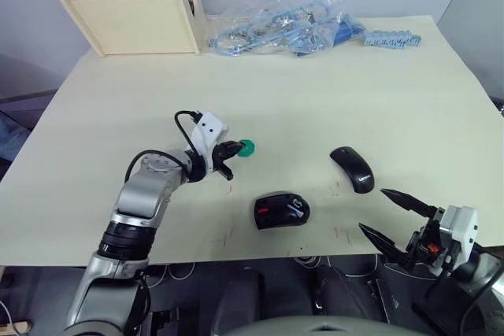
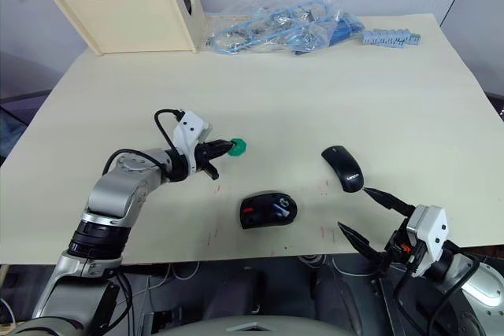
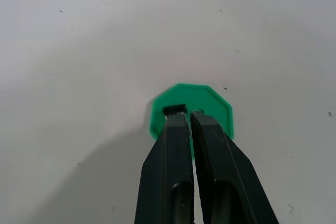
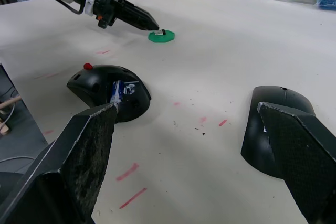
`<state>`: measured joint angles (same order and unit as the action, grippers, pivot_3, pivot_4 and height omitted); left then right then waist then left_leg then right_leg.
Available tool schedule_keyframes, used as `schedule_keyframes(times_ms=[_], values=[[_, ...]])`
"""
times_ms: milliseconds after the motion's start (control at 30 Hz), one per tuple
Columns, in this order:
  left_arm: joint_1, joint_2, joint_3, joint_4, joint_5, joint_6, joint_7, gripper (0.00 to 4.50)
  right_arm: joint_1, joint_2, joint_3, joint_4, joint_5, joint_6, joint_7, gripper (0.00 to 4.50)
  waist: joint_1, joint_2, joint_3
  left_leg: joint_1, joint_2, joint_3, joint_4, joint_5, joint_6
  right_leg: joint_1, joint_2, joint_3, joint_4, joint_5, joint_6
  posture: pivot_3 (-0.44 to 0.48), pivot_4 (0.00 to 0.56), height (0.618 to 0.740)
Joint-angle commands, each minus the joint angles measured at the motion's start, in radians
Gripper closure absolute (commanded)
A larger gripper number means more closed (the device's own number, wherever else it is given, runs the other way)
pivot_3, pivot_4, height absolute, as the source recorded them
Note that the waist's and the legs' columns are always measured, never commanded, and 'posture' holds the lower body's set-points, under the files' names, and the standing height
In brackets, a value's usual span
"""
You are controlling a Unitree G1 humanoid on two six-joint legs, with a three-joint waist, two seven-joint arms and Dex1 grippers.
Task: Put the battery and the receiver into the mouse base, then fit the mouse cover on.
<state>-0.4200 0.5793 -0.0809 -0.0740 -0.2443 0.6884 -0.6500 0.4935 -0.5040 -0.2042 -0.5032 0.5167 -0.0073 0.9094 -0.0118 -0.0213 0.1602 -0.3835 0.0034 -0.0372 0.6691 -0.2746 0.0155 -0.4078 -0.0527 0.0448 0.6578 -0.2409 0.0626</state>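
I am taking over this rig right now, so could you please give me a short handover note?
Left gripper: fingers nearly shut, tips over the receiver on the green disc; grip not clear.
Right gripper: open, empty, at the table's near edge by the mouse cover.
Battery: already in the mouse base.
Left: seat the receiver, then fit the cover.
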Motion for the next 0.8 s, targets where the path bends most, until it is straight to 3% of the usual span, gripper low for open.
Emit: schedule_keyframes(times_ms=[33,67,500,600,700,800], values=[[-0.012,0.002,0.023,-0.033,-0.005,-0.013,-0.003,3.80,0.005,0.002,-0.004,-0.024,0.005,-0.025,-0.001,0.00,0.000,0.000,0.000,0.000,0.000,0.000,0.000,0.000,0.000,0.000,0.000,0.000,0.000,0.000,0.000,0.000,0.150,0.740],[-0.012,0.002,0.025,-0.034,-0.005,-0.010,-0.002,3.64,0.005,0.002,-0.004,-0.023,0.005,-0.026,-0.001,0.00,0.000,0.000,0.000,0.000,0.000,0.000,0.000,0.000,0.000,0.000,0.000,0.000,0.000,0.000,0.000,0.000,0.150,0.740],[-0.012,-0.007,0.006,-0.020,0.023,-0.028,0.004,3.64,0.005,0.001,-0.001,-0.019,0.001,-0.027,0.000,0.00,0.000,0.000,0.000,0.000,0.000,0.000,0.000,0.000,0.000,0.000,0.000,0.000,0.000,0.000,0.000,0.000,0.150,0.740],[-0.011,-0.017,0.014,-0.026,0.026,-0.031,0.014,2.72,0.008,0.002,0.001,-0.018,-0.004,-0.030,-0.001,0.00,0.000,0.000,0.000,0.000,0.000,0.000,0.000,0.000,0.000,0.000,0.000,0.000,0.000,0.000,0.000,0.000,0.150,0.740],[-0.014,-0.017,0.013,-0.023,0.029,-0.029,0.011,1.37,0.005,0.002,0.003,-0.018,-0.005,-0.027,-0.003,0.00,0.000,0.000,0.000,0.000,0.000,0.000,0.000,0.000,0.000,0.000,0.000,0.000,0.000,0.000,0.000,0.000,0.150,0.740],[-0.012,-0.016,0.009,-0.024,0.030,-0.029,0.010,1.37,0.005,0.002,0.006,-0.017,-0.007,-0.028,-0.003,0.00,0.000,0.000,0.000,0.000,0.000,0.000,0.000,0.000,0.000,0.000,0.000,0.000,0.000,0.000,0.000,0.000,0.150,0.740]])
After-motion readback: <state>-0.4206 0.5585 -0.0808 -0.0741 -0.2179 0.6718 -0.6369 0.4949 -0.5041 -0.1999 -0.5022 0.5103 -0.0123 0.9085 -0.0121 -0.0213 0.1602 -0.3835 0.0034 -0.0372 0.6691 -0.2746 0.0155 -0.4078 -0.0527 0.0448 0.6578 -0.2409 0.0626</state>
